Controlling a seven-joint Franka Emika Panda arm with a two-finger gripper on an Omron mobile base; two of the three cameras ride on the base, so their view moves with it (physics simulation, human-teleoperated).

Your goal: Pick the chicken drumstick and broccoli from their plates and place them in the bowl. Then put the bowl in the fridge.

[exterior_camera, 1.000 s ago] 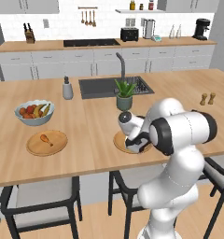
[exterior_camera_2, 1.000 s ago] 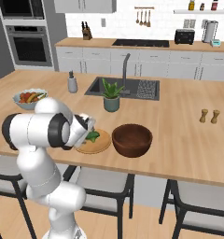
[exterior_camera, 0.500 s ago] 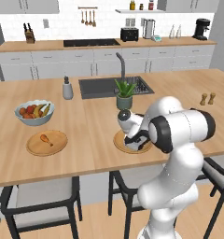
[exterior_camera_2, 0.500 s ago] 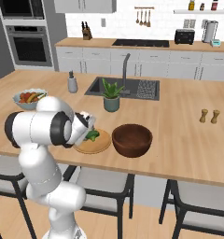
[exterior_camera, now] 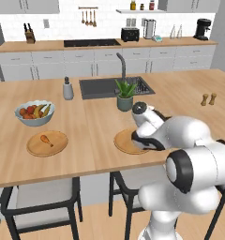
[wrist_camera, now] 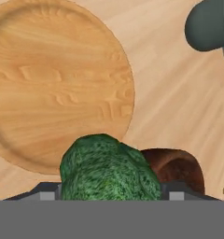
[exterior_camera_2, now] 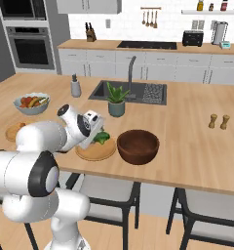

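Sitting at the far left of the left base view, a fruit bowl (exterior_camera: 34, 112) rests on the wooden counter (exterior_camera: 86, 140), and just below it a round wooden plate (exterior_camera: 47, 143) carries the small chicken drumstick (exterior_camera: 47, 138). Toward the middle stands a grey soap bottle (exterior_camera: 68, 89) beside the dark sink (exterior_camera: 112, 86), with a potted plant (exterior_camera: 125, 95) at the sink's near edge. Right of centre lies a second plate (exterior_camera: 126, 141), partly covered by the white arm. At the far right stand two small shakers (exterior_camera: 208, 99).

In the right base view, the gripper (exterior_camera_2: 98, 138) hangs over that second plate (exterior_camera_2: 95, 152) at the left of centre, with the broccoli (exterior_camera_2: 101, 137) showing green at its tip. The dark wooden bowl (exterior_camera_2: 138, 146) sits just to the right of the plate.

In the hand view, the plate (wrist_camera: 53, 84) fills the upper left, bare. At the bottom centre the broccoli (wrist_camera: 109, 170) sits close against the camera between the fingertips, above the plate's edge, so the gripper is closed on it at a fairly wide spread. The bowl (wrist_camera: 177, 168) peeks out at the lower right, and the plant's pot (wrist_camera: 209, 25) is in the upper right corner.
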